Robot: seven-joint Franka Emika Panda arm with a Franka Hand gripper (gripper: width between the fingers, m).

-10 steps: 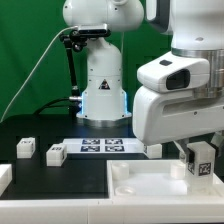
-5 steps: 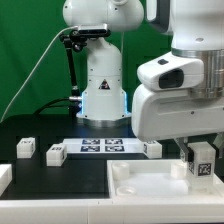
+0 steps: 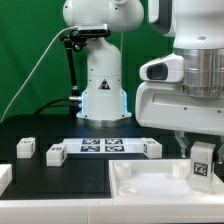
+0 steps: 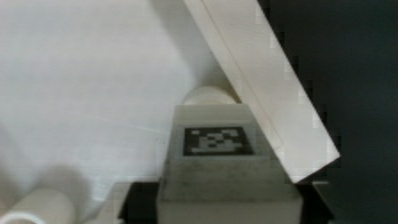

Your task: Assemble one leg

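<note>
My gripper (image 3: 203, 152) is shut on a leg (image 3: 203, 165), a small white block with a square marker tag on its face. It holds the leg upright over the right part of the large white square piece (image 3: 150, 186), near a raised corner socket. In the wrist view the leg (image 4: 221, 140) sits between my dark fingers (image 4: 173, 203), with the white piece (image 4: 89, 90) and its raised edge (image 4: 267, 80) beyond it. I cannot tell whether the leg touches the piece.
Three more legs lie on the black table: two at the exterior view's left (image 3: 25, 148) (image 3: 56, 153) and one by the marker board's right end (image 3: 151, 147). The marker board (image 3: 103, 146) lies in front of the robot base (image 3: 103, 90). A white part's edge (image 3: 4, 178) shows at far left.
My gripper has turned, carrying the leg with it. The other legs have not moved.
</note>
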